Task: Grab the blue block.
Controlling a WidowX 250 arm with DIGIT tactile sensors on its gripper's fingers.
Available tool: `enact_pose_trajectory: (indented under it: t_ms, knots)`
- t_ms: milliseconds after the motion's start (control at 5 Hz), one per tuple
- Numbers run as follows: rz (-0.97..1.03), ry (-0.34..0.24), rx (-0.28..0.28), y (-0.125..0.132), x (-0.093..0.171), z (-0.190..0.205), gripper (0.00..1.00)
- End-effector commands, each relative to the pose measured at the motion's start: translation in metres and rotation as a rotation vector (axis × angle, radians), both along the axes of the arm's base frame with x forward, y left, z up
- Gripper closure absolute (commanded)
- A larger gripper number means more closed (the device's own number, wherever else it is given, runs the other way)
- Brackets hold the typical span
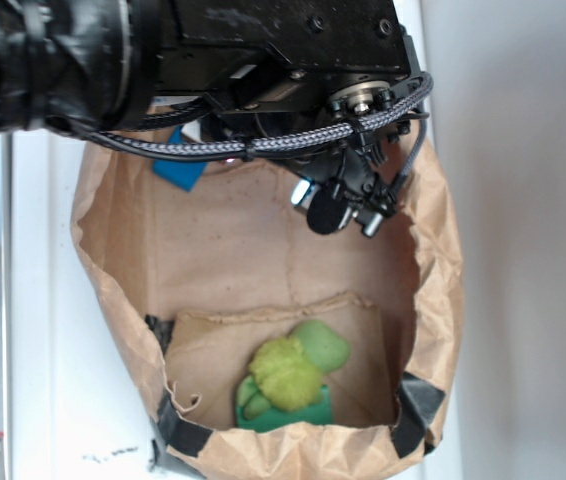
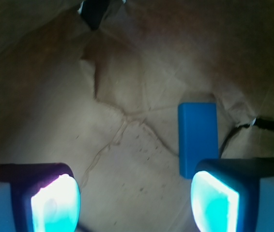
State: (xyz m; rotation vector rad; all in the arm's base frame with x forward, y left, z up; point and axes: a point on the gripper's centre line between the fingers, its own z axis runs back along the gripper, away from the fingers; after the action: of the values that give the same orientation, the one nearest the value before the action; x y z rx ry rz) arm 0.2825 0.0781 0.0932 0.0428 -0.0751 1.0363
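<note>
Inside paper bag (image 1: pixel 433 270): 1 blue block (image 2: pixel 198 140), 1 plush (image 1: pixel 285 373); claw (image 2: pixel 134 203) spread wide, empty.

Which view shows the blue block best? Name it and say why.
The wrist view: the blue block lies in full on the brown paper, its near end by one finger of the open claw. The exterior view shows only a corner of it under the arm.

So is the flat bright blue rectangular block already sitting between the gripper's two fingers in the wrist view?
No, the blue block lies on the brown paper ahead of the right-hand finger, not in the open gap.
</note>
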Motion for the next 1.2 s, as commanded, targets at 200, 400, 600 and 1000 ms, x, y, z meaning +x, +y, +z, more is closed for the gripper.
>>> enact_pose_trajectory:
  t_ms: [200,400,600,1000]
  knots:
    - [0.020,-0.026,0.089,0.034,-0.014,0.002,0.00]
    - [0.013,-0.038,0.113,0.042,-0.015,0.000,0.00]
    - [-0.003,-0.036,0.151,0.056,-0.018,0.002,0.00]
    - [-0.037,-0.024,0.183,0.066,-0.027,0.003,0.00]
